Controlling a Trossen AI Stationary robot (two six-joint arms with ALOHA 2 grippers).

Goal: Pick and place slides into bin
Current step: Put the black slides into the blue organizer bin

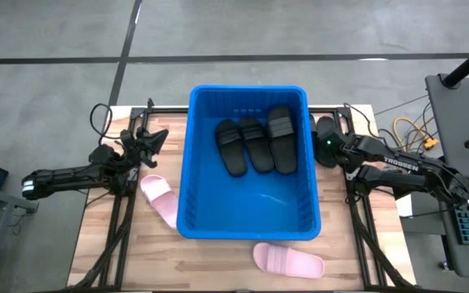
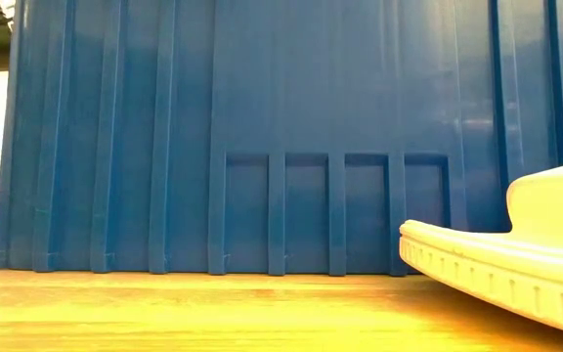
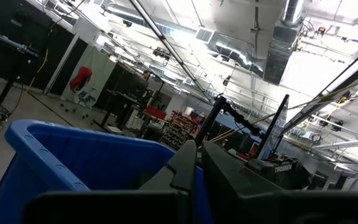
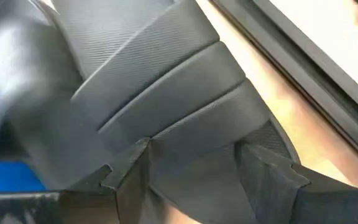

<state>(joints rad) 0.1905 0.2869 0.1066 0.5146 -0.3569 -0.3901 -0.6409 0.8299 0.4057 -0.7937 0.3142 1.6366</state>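
Note:
The blue bin (image 1: 248, 218) stands mid-table and holds three black slides (image 1: 256, 142) side by side on its floor. A fourth black slide (image 1: 325, 130) lies right of the bin, and it fills the right wrist view (image 4: 160, 81). My right gripper (image 1: 332, 151) is part open around it. One pink slide (image 1: 159, 199) lies on the table against the bin's left wall. Another pink slide (image 1: 288, 260) lies in front of the bin and shows in the low view (image 2: 516, 264). My left gripper (image 1: 151, 140) is shut and empty, left of the bin. My right gripper has the black slide between its two fingers (image 4: 126, 171), at the edge of the ribbed strap (image 4: 194, 134). The fingers come from the table's right side. Whether the slide is lifted clear of the table, I cannot tell.
The bin's wall (image 2: 262, 137) fills the low view. Black frame rails (image 1: 120, 220) run along the table's left and right sides. A cable (image 1: 409, 130) and a stand lie beyond the right edge. Bare wood shows at the front left (image 1: 137, 260).

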